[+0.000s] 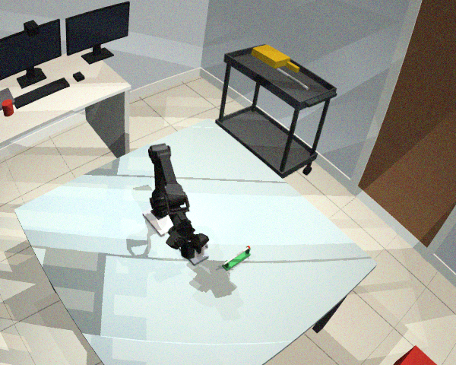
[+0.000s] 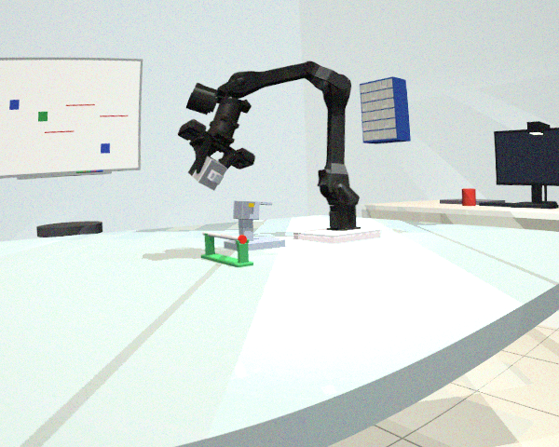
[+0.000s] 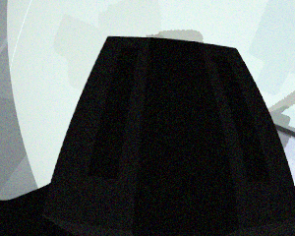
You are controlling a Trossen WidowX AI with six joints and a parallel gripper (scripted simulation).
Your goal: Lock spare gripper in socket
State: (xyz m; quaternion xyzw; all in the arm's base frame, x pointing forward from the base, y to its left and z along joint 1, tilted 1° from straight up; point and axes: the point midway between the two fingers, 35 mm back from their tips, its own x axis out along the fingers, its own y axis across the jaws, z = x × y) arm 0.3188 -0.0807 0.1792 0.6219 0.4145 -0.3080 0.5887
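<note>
My gripper (image 2: 210, 166) is shut on the spare gripper (image 2: 214, 176), a light grey block with a small square spigot, tilted and held in the air above and left of the mount in the exterior view. The mount has a grey box-shaped socket (image 2: 242, 210) with a yellow mark, on a post over a grey base (image 2: 268, 244) (image 1: 199, 258). From the top view the arm hides the socket. The lock pin (image 2: 222, 237) (image 1: 235, 256), with a red head, lies across a green rack (image 2: 225, 261) (image 1: 239, 262), outside the socket. A dark shape fills most of the wrist view.
The green rack stands close beside the mount base. The arm's pale base plate (image 1: 156, 224) (image 2: 313, 237) is behind the mount. A thin piece (image 2: 266, 204) sticks out at the socket's top right. The desk and the black cart (image 1: 259, 78) stand off the table.
</note>
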